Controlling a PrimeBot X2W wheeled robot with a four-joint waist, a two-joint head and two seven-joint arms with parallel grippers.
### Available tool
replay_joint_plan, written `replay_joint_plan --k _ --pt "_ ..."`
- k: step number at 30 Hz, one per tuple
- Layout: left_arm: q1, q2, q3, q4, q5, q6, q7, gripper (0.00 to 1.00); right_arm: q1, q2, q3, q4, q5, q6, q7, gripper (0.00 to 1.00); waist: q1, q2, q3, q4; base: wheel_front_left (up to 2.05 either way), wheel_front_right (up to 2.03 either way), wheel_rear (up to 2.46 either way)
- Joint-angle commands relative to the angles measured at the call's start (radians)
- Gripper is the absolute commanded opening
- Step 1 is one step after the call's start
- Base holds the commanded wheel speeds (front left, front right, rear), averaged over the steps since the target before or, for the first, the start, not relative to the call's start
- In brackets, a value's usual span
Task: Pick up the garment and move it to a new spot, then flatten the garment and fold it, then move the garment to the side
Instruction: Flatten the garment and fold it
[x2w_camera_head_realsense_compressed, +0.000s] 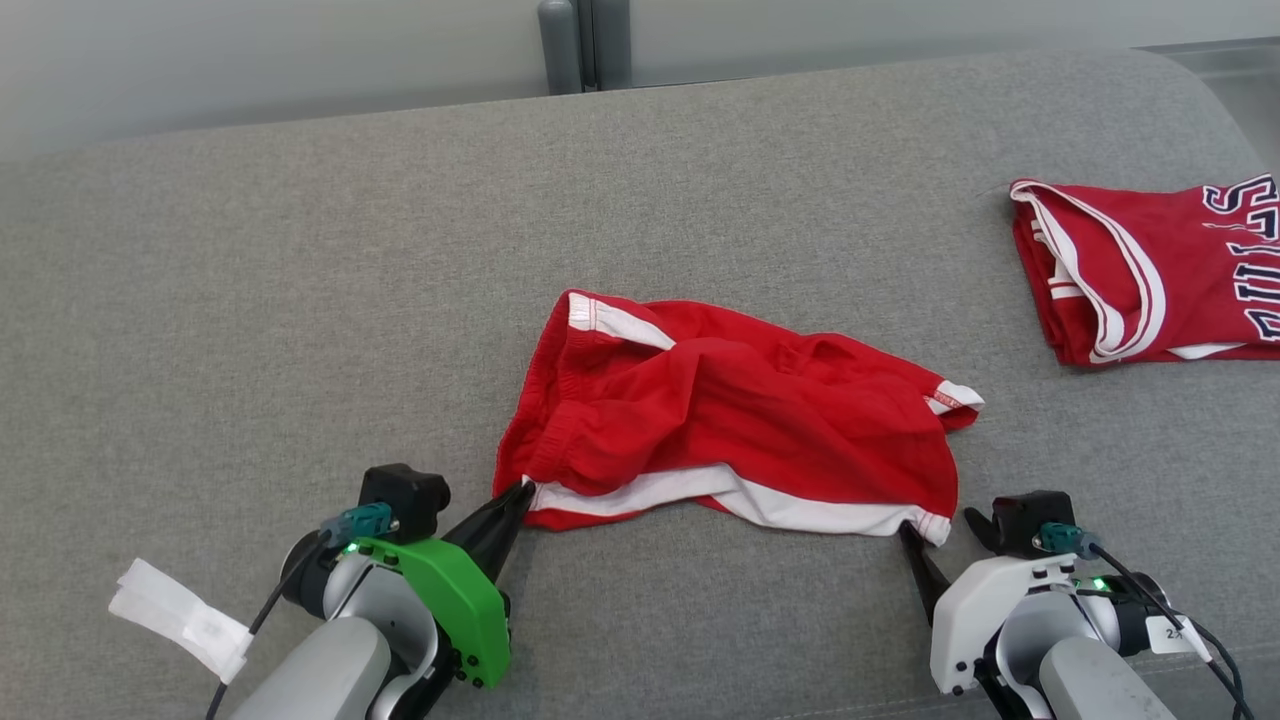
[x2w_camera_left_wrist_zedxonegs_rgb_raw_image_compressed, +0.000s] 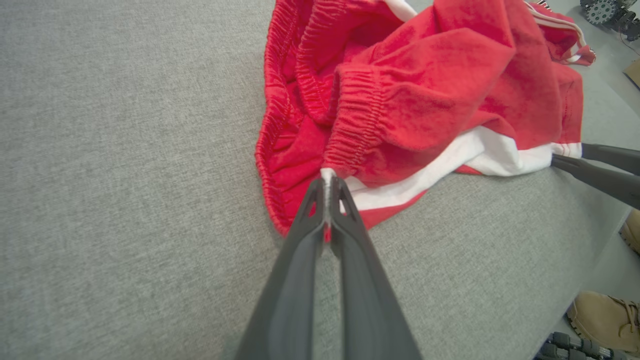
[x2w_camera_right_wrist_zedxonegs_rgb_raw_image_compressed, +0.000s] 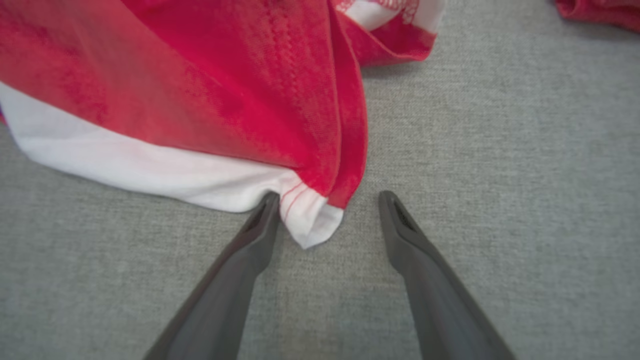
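The garment (x2w_camera_head_realsense_compressed: 740, 420) is a crumpled pair of red shorts with white trim, lying in the middle of the grey cushioned surface (x2w_camera_head_realsense_compressed: 300, 300). My left gripper (x2w_camera_head_realsense_compressed: 522, 490) is at its near left corner. In the left wrist view the gripper (x2w_camera_left_wrist_zedxonegs_rgb_raw_image_compressed: 328, 182) is shut on the end of the elastic waistband of the garment (x2w_camera_left_wrist_zedxonegs_rgb_raw_image_compressed: 425, 100). My right gripper (x2w_camera_head_realsense_compressed: 940, 530) is open at the near right corner. In the right wrist view the gripper (x2w_camera_right_wrist_zedxonegs_rgb_raw_image_compressed: 330, 196) straddles the white hem corner of the garment (x2w_camera_right_wrist_zedxonegs_rgb_raw_image_compressed: 225, 90), its left finger touching the cloth.
A folded red jersey (x2w_camera_head_realsense_compressed: 1140, 270) with white trim and lettering lies at the far right. A dark post (x2w_camera_head_realsense_compressed: 585, 45) stands behind the surface. A tan boot (x2w_camera_left_wrist_zedxonegs_rgb_raw_image_compressed: 600, 315) is on the floor beyond the surface's edge.
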Motion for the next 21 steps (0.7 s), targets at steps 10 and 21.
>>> replay_joint_plan --k 10,21 --pt "-0.024 0.015 -0.04 0.02 -0.037 -0.005 -0.021 0.0 0.002 -0.008 0.061 0.006 0.048 0.001 -0.005 0.0 0.0 0.0 -0.01 -0.004 0.0 0.0 0.0" --pt "-0.034 0.041 -0.05 -0.017 -0.061 -0.003 -0.032 0.0 0.02 -0.03 0.055 -0.122 0.193 0.0 -0.024 0.0 0.0 0.0 -0.02 -0.008 0.0 0.0 0.0"
